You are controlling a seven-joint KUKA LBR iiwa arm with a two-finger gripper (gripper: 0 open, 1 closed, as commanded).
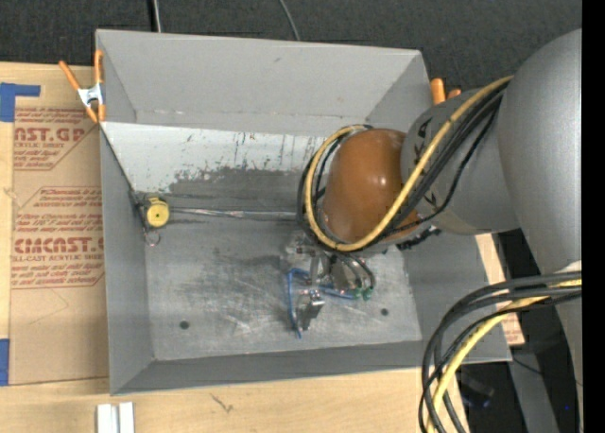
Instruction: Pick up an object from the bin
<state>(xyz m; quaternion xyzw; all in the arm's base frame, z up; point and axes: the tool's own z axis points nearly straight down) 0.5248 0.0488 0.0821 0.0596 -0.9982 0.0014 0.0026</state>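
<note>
The pick looks not yet done: nothing can be seen lifted clear of the bin (128, 327). The gripper (308, 306) is low over the near right part of the grey floor, at or just above it. Small blue bits (297, 282) show about its tip, and whether they are a loose thing or part of the tool cannot be told. Nor can it be told whether the gripper is spread or closed, or whether it has hold of anything. Just beyond it is the arm's orange cover (364, 185). Farther off, at the far left of the floor, a small yellow round thing (156, 214) lies well apart from the gripper, untouched.
</note>
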